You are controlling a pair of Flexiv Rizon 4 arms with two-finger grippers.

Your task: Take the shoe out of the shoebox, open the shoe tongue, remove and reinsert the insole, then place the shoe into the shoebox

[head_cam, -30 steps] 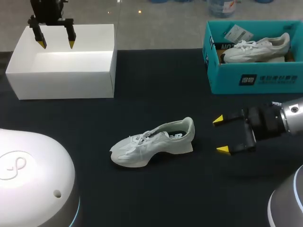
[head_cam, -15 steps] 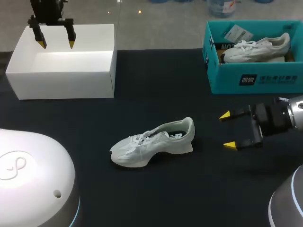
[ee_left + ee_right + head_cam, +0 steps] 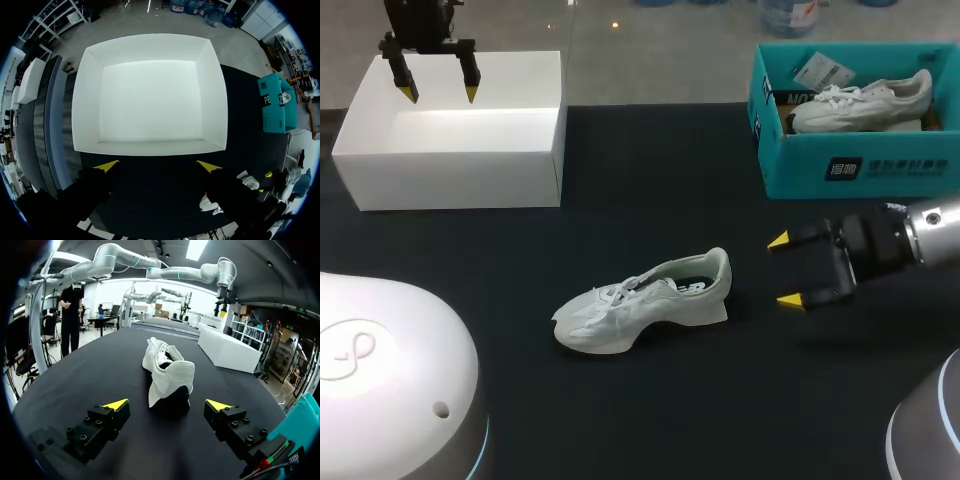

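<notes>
A white shoe (image 3: pixel 645 300) lies on its sole in the middle of the black table, toe to the left, heel to the right. My right gripper (image 3: pixel 786 270) stands open a short way right of the heel, pointing at it. In the right wrist view the shoe (image 3: pixel 166 372) sits ahead of the gripper (image 3: pixel 167 403), heel nearest, not between the fingers. The white shoebox (image 3: pixel 455 135) stands at the back left, nothing in it. My left gripper (image 3: pixel 439 93) hangs open above the box. The left wrist view looks down into the white shoebox (image 3: pixel 147 97) past the open gripper (image 3: pixel 157 165).
A teal box (image 3: pixel 855 150) at the back right holds another white shoe (image 3: pixel 860 100) and a paper tag. My left arm's white base (image 3: pixel 390 380) fills the front left corner, the right arm's base (image 3: pixel 925 430) the front right.
My right gripper drew back to the right, then came left and a little down toward the shoe's heel. The shoe and the left arm have not moved.
</notes>
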